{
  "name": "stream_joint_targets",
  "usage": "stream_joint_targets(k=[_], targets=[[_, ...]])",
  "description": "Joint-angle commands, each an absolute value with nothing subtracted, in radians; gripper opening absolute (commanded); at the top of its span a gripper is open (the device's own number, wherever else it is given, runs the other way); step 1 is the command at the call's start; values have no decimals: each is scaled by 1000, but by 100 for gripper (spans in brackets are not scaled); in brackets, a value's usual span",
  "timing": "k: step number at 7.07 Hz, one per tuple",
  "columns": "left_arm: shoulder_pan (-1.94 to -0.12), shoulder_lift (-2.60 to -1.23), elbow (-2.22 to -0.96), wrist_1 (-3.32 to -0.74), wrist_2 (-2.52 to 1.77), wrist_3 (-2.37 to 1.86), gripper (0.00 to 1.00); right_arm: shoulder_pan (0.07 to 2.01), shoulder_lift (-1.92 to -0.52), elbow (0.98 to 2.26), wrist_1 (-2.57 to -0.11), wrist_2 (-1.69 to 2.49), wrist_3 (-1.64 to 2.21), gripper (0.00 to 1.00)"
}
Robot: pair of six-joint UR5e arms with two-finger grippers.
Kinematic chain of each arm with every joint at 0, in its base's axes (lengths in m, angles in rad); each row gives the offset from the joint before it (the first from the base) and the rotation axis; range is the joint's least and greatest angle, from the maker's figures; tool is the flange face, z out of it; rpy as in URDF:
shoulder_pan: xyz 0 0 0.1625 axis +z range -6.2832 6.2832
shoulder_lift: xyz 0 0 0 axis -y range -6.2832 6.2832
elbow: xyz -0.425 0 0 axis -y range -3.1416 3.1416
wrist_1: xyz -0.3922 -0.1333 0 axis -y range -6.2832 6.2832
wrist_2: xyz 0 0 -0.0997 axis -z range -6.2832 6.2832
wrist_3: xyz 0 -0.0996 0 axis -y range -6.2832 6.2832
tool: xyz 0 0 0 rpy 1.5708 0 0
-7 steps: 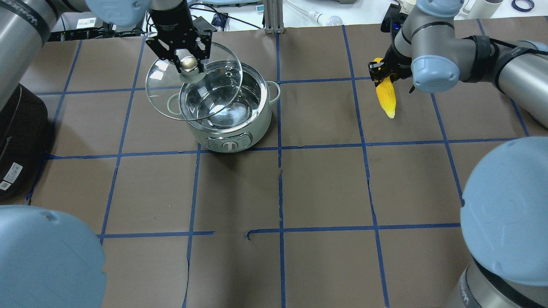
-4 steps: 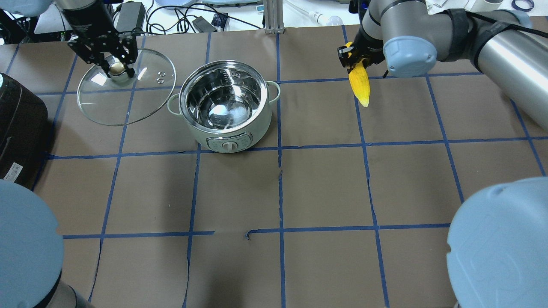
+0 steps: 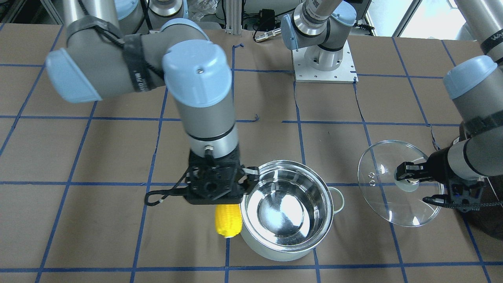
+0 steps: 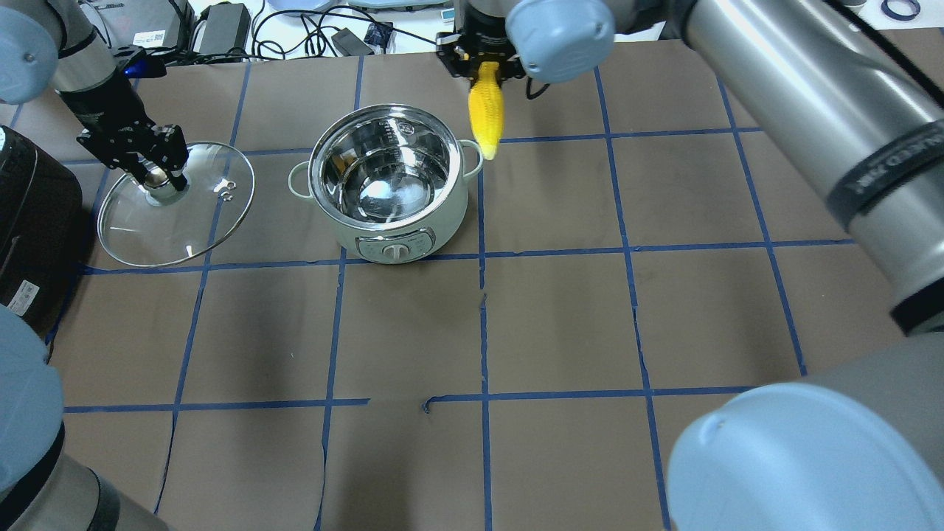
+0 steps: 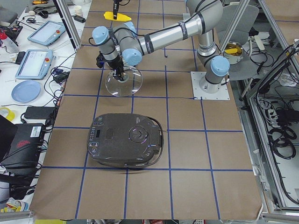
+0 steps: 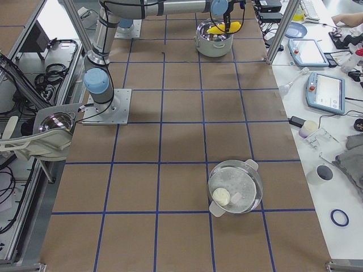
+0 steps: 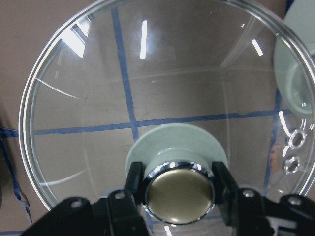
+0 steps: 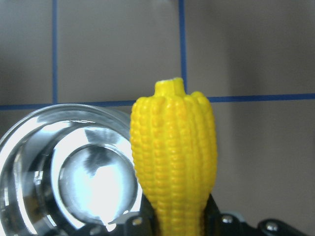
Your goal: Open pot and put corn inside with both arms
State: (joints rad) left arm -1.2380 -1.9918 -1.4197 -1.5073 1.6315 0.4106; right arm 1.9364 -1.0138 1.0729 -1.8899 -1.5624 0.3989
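1. Since a second ago, the right gripper (image 4: 483,68) has carried the corn (image 4: 488,110) in from far out at 3 o'clock. The left gripper (image 4: 158,173) has swung the lid (image 4: 184,221) out to 9 o'clock.
2. Seen from above, the corn hangs at about 2 o'clock from the pot (image 4: 398,232), just outside the rim. It is held roughly level. The open pot lies at 8 o'clock from it.
3. The right arm is nearer. Its gripper is clamped on the corn.
4. The left gripper is pinched tight on the lid's knob (image 7: 179,195), well apart from the pot.
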Motion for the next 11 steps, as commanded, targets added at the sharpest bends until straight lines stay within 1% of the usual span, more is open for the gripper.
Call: stream_joint_targets(k=[1,3,4,5,6,7,8,9,10,11], targets=[[-1224,-1994,-1544,-1362,1632,426,0,2058,-927,948,-1881,-1583,584,27],[-1200,-1982,-1664,-1205,1631,449,0,2104,-875,924,-1894,-1574,673,28],[-1189,-1989,-1680,-1128,1632,475,0,2108,-844,925,-1908,-1574,672,35],[-1189,-1990,-1693,-1117,1632,474,0,2108,-833,927,-1908,-1571,686,63],[-1189,-1999,-1692,-1117,1631,474,0,2108,-831,927,-1910,-1571,689,78],[-1189,-2014,-1692,-1115,1622,472,52,2108,-830,930,-1931,-1572,687,98],[-1190,-2017,-1692,-1117,1620,471,83,2108,-825,940,-1937,-1572,686,100],[-1190,-2014,-1687,-1130,1621,466,93,2108,-828,949,-1939,-1572,686,100],[-1195,-1987,-1683,-1144,1623,463,100,2106,-837,951,-1936,-1572,667,100],[-1213,-1964,-1665,-1182,1621,457,100,2089,-862,957,-1933,-1580,590,100]])
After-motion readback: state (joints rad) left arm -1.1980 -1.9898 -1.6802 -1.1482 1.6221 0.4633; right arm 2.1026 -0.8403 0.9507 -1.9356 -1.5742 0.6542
